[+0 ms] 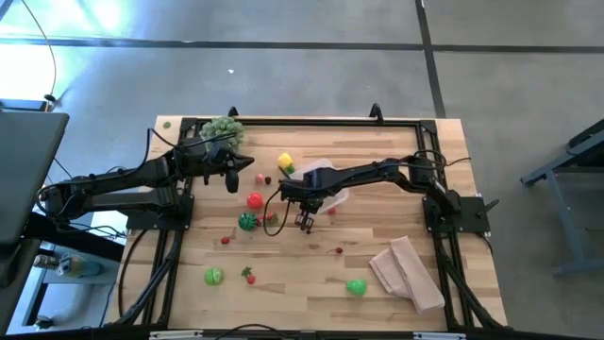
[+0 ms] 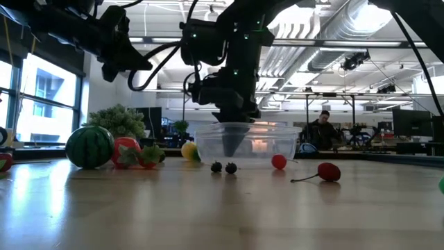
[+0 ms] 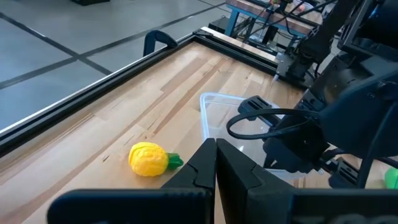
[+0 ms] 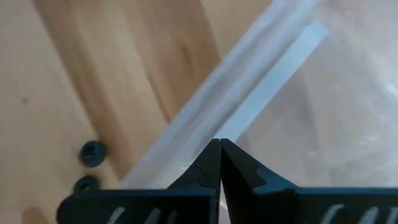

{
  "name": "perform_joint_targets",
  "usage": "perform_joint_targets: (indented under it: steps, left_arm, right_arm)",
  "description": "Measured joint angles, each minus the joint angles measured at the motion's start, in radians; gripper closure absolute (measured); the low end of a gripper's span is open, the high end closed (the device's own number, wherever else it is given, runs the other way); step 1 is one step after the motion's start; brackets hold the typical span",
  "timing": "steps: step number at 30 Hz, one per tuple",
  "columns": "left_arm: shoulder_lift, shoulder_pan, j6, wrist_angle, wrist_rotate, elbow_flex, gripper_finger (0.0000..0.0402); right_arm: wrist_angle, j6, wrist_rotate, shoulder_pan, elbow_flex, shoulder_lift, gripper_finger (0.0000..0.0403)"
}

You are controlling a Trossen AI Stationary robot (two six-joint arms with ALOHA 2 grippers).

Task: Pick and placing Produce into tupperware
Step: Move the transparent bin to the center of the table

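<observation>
floor (image 1: 311,57): grey concrete | windows (image 2: 41,104): bright | ceiling ducts (image 2: 333,28), perhaps

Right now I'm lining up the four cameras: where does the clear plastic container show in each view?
High view: container mid-table, mostly under the right arm.
Low view: centre, behind two dark berries.
Left wrist view: its rim beyond the yellow fruit.
Right wrist view: its rim fills the upper right.
Shared landmark: the dark berries beside it.

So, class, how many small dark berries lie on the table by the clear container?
2. One dark berry lies on the table close to the tupperware, with the second dark berry right beside it. More may be hidden behind other things.
</observation>
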Motion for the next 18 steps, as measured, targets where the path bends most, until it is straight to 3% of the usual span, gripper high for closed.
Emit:
perform_joint_targets:
  steps: [18]
  left_arm:
    - [0.0, 0.0, 0.0, 0.0, 0.0, 0.0, 0.0401]
  right_arm:
    - [-0.11, -0.041, 0.1, -0.091, 0.0, 0.0, 0.0402]
